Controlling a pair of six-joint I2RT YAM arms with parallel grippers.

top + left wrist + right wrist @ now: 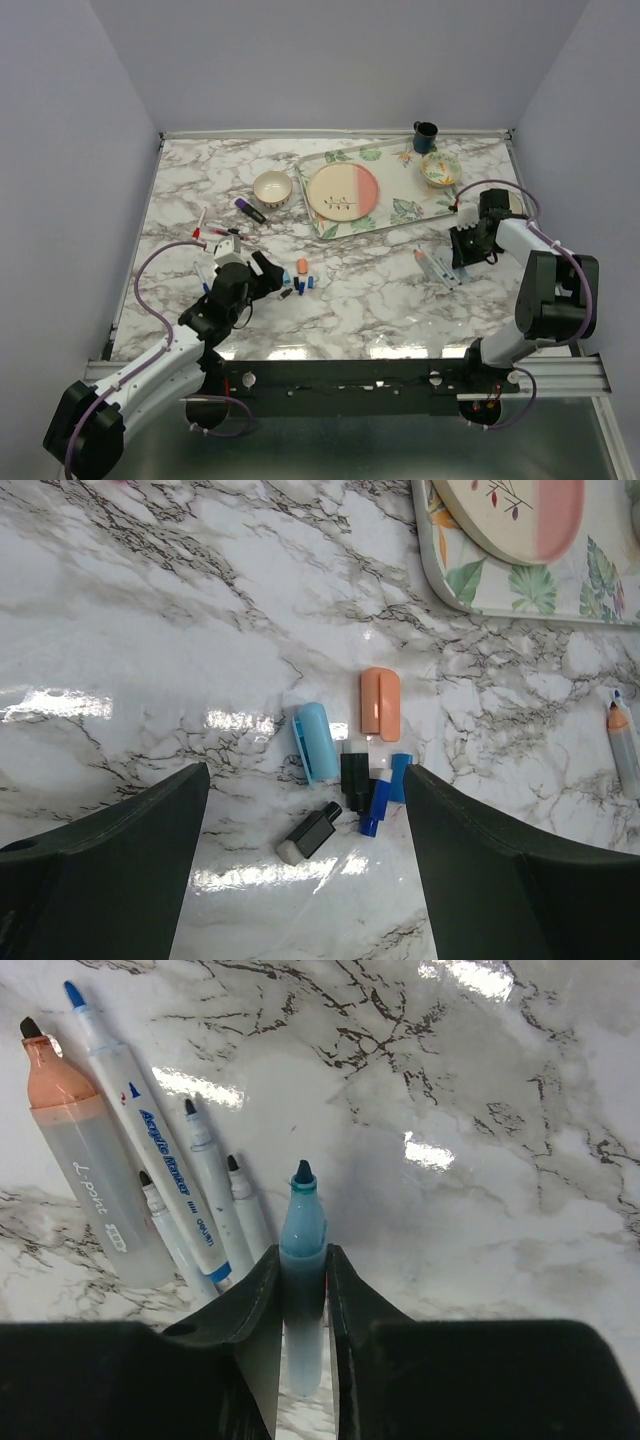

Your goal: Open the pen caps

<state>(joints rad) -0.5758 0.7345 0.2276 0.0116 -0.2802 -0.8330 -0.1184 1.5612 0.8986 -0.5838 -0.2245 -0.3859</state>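
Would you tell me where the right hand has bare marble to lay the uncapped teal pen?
Bare marble lies right of the teal pen in the wrist view, and between the loose caps and the uncapped pens. Left of it those pens crowd together.

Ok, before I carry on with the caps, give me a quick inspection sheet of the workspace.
Surface: marble-pattern table, glare patches, no spills seen.
Job's things: loose caps clustered mid-table; five uncapped pens lying side by side at right; purple pen and red pens further left, caps unclear.
Clutter: tray carrying plate and small bowl; cream bowl; dark mug at the back.
Grippers: left gripper open, empty; right gripper closed on an uncapped teal pen.
Cables: a cable loop on each arm, clear of the pens.
Surroundings: plain walls; nothing else seen.
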